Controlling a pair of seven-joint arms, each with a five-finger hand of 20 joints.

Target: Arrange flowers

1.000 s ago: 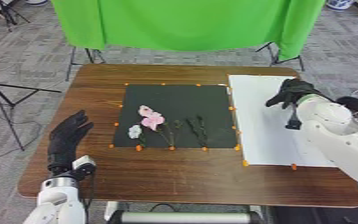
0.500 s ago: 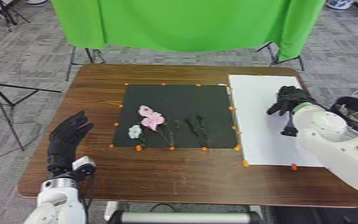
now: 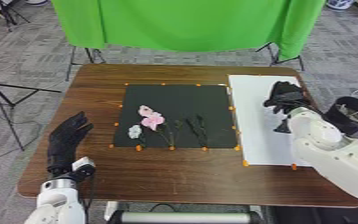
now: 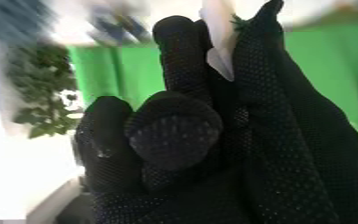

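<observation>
Though on one mat (image 3: 202, 97), three blooms (image 3: 152, 120)

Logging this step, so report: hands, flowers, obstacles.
Right hand over white sheet, pinching pale petal-like piece. Left hand open, at left. Pink flowers on black mat. Possible snag: dark bin beside right arm.

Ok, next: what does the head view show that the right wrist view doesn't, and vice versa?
Head view: the black mat with the pink flowers, white flower and dark stems on it, the white sheet and the left hand.
Right wrist view: leafy greenery and a pale, petal-like piece held between the fingers of the right hand.
Both: the right hand and the green cloth.
</observation>
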